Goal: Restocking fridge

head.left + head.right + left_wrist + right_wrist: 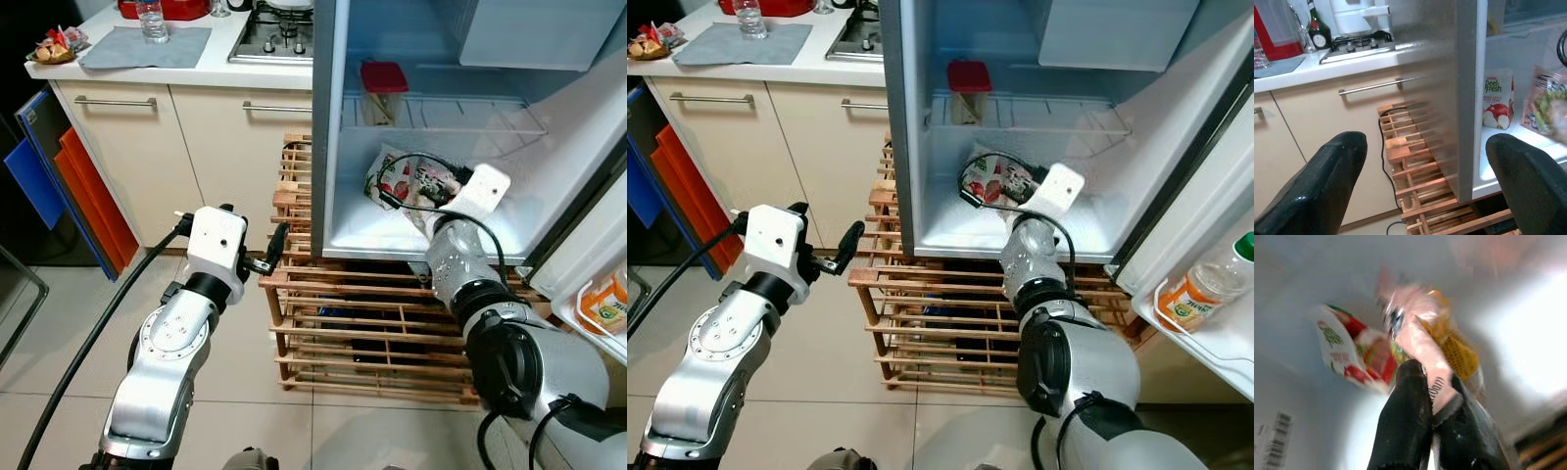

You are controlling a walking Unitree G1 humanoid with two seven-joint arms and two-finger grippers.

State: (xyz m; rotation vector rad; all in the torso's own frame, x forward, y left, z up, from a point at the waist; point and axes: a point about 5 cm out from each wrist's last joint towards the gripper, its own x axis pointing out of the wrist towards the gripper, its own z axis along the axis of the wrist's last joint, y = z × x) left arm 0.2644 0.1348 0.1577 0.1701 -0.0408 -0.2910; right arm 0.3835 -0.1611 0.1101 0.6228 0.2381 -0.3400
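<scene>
An open fridge [328, 147] stands beside a kitchen counter [216, 69], raised on a wooden pallet rack [343, 323]. The right arm reaches into the fridge's lower compartment, where the right gripper [1432, 396] has its two black fingers pinched close together on a clear plastic bag [1425, 333] of food. The bag lies on the compartment floor, just beside a juice carton [1497, 98] printed with red fruit. On the wire shelf above sits a container with a red lid [383, 90]. A bottle [1205, 284] with an orange label stands in the door shelf on the right. The left gripper [266, 257] hovers outside the fridge, near its left wall and above the rack, its fingers spread wide and holding nothing. On the counter are a grey cloth [142, 47] and a hob [279, 37].
</scene>
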